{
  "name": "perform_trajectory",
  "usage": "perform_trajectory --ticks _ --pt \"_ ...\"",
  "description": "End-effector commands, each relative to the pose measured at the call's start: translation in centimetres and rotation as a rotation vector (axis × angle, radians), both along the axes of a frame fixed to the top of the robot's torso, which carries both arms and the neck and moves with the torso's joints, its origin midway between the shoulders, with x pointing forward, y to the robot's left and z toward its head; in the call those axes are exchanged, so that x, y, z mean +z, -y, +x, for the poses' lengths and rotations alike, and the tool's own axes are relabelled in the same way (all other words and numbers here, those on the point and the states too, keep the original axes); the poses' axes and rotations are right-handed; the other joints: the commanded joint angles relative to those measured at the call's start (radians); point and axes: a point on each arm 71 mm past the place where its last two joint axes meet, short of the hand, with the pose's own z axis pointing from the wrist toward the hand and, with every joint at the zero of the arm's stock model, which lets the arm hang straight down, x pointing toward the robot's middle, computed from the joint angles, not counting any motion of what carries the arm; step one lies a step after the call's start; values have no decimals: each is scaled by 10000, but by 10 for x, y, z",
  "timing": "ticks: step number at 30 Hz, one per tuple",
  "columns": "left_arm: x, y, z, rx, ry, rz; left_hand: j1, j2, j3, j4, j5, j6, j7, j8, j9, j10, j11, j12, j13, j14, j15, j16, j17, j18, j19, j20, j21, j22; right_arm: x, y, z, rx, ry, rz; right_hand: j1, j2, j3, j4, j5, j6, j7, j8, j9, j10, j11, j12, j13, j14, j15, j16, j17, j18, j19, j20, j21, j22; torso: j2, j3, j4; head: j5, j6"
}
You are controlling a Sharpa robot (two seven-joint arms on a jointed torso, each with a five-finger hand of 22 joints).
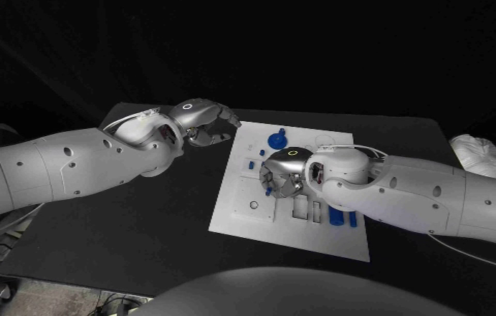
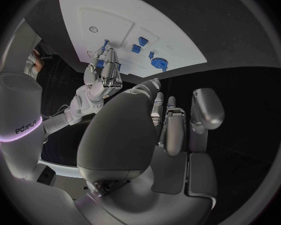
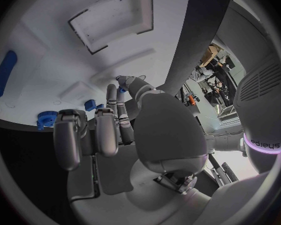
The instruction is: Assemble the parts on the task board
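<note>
Our right hand (image 1: 284, 173) pinching a blue part (image 1: 268, 185) over the white board (image 1: 248, 219); left hand (image 1: 207, 121) at ten o'clock, fingers curled, empty.

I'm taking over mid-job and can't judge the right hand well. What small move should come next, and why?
Probably open the right hand's fingers a little to release the part. It sits over the task board with a slim blue part at its fingertips, seemingly pinched, near the board's surface. Whether the part is seated I cannot tell. The left hand hangs off the board's edge, holding nothing.
</note>
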Motion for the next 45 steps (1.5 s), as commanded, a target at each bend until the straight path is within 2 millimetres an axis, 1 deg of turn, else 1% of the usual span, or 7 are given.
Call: perform_trajectory --ticks 1,14,18,23,27,35,45 --pt "-1 1 0 30 -203 36 69 18 63 4 16 -57 24 -35 -14 46 39 54 -12 11 49 -23 438 27 23 52 -58 1460 -2 0 -1 11 -103 -332 -23 65 71 -30 27 77 -23 14 17 16 66 -60 -18 -6 38 -69 -27 168 277 59 -72 2216 2 3 -4 16 0" --pt "-3 2 0 49 -335 68 87 48 92 -4 22 -59 39 -37 -14 45 50 57 -17 -7 59 -38 406 32 11 60 -89 1452 -3 -1 -2 39 -93 -420 7 51 127 -112 -34 -24 38 -89 22 -38 108 -125 -39 -52 61 -110 -103 185 233 95 -130 2195 8 0 -6 3 0" --pt "-4 2 0 62 -384 72 89 52 95 -5 22 -57 43 -36 -14 45 50 57 -18 -9 60 -41 401 33 8 61 -95 1451 -3 -1 -2 62 -94 -412 -71 44 157 -107 -458 -290 36 -369 -78 -87 152 -182 -48 -76 92 -121 -140 193 212 132 -159 2186 0 1 -5 10 0" --pt "-4 2 0 82 -435 64 93 56 101 -7 22 -54 50 -34 -13 45 51 58 -19 -13 62 -44 394 34 5 63 -103 1449 -3 -1 -2 83 -119 -430 -255 -60 248 -18 -1163 -949 43 -1188 -605 -264 252 -292 -55 -133 173 -155 -237 214 149 201 -245 2157 -1 6 1 20 0" --pt "-5 1 0 98 -471 70 93 56 101 -7 22 -54 50 -34 -13 45 51 58 -19 -13 62 -44 394 34 5 63 -103 1449 -3 -2 -2 105 -136 -438 -319 -145 299 18 -1572 -1208 -4 -1652 -1012 -386 310 -339 -38 -177 224 -176 -306 228 110 255 -299 2139 -5 6 -3 29 0" --pt "-6 1 0 127 -541 77 93 56 101 -7 22 -54 50 -34 -13 45 51 58 -19 -13 62 -44 394 34 5 63 -103 1449 -4 -1 -1 110 -165 -478 -345 -267 267 25 -2249 -1202 -70 -2023 -1474 -574 367 -401 -7 -272 250 -231 -458 261 19 291 -424 2097 -7 5 -3 53 0" --pt "-6 1 0 143 -567 65 103 59 111 -16 20 -47 67 -31 -12 45 55 60 -22 -28 67 -56 369 35 0 68 -113 1448 2 13 1 -72 318 -100 -470 -437 -312 131 -3624 -1605 -154 -2544 -2040 -1572 549 -639 37 -556 386 -456 -941 366 -277 400 -844 1953 -15 10 7 77 0"
